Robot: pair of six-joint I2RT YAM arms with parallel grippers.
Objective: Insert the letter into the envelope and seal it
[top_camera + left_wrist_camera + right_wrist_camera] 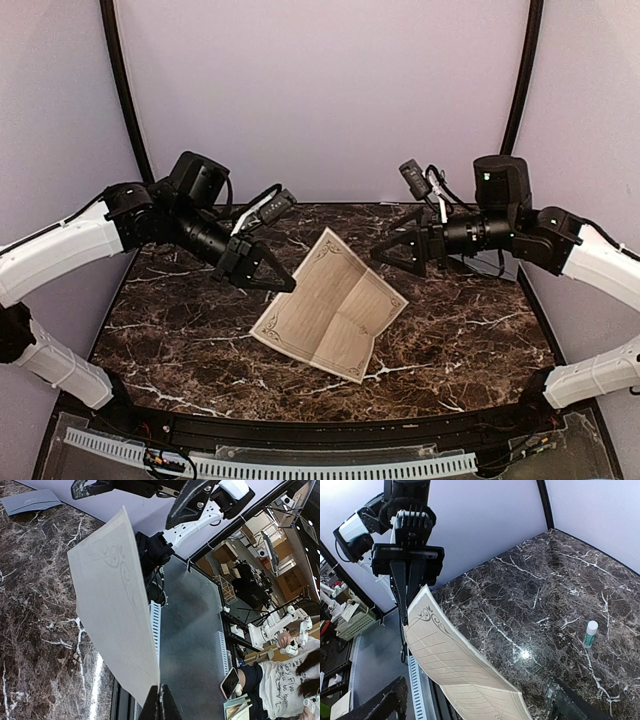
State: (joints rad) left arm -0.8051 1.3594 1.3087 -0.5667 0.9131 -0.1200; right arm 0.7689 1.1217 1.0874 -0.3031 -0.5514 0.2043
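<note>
The letter (pixel 330 310) hangs over the middle of the table (pixel 180 330), lifted and tilted, printed side up. From above it reads as a diamond; its long axis runs from far right to near left, one corner points at the back wall (pixel 320 100) and the opposite corner at the table's near edge. Two creases cross at its centre. The left gripper (pixel 290 286) has its jaws pressed together on the sheet's long left edge, pinching it; the paper bows between that grip and its free end. The right gripper (pixel 378 252) sits at the far right edge with its jaws spread wide; in the right wrist view the sheet's end reaches in between its fingers (pixel 385 702), though whether they touch it cannot be told. The envelope (pixel 30 500) lies flat on the table by the wall, well apart from the letter, seen from the left wrist and from above.

The table is dark brown marble with white veins; a small white glue stick (pixel 590 633) stands upright on it. The walls are pale lilac. Past the near edge there is a grey metal floor, shelving, and a person (pixel 280 685) in a white shirt.

The letter's border has scrolls at the corners; its lines of text are too fine to read. The shirt carries handwriting that is not clearly legible, and the glue stick's green label is too small to make out.
</note>
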